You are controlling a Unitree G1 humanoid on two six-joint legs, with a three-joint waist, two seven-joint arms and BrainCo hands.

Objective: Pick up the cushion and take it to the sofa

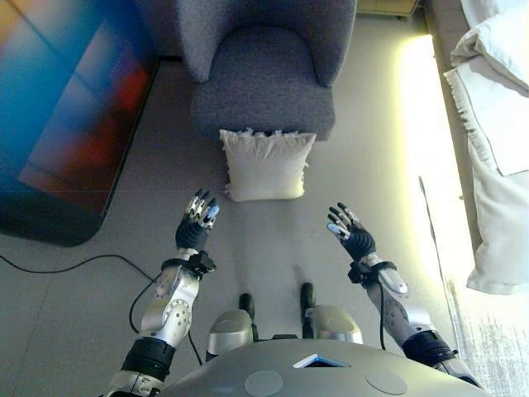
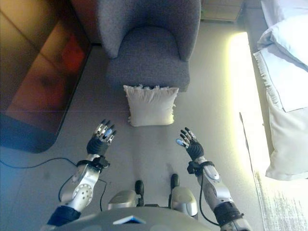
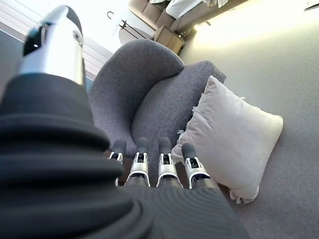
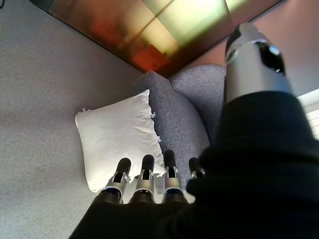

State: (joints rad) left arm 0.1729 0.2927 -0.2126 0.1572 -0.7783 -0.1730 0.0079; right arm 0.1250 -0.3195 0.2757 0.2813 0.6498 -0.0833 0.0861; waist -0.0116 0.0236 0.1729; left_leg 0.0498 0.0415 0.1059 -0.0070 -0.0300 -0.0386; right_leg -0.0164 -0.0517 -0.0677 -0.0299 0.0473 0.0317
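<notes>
step: reach for the cushion (image 1: 266, 165), not yet touched. My read, not a seen fact.
cushion: cream, fringed edges, standing on the floor (image 1: 273, 248), leaning back against the front of the grey armchair (image 1: 264, 70). That chair looks like the "sofa" in the task.
left hand: my left hand (image 1: 197, 222) is raised, fingers straight and spread, holding nothing. Sits nearer me than the cushion and off its left edge, clear gap between.
right hand: my right hand (image 1: 350, 231) is likewise splayed and empty. Off the cushion's right lower corner, also apart from it, a bit further out than the left.
wrist views: both show my fingertips (image 3: 162, 149) pointing at the cushion.
how to do it: bring both hands forward and inward together, palms facing each other, and squeeze the cushion from its two side edges around mid-height. Soft fill, so I'd expect it to sag; press in well before lifting.
watch: fringe could snag my fingers. A one-sided push would likely tip it flat or shove it along the chair front.
after grip: lift straight up, clear the seat edge, set down on the seat.
</notes>
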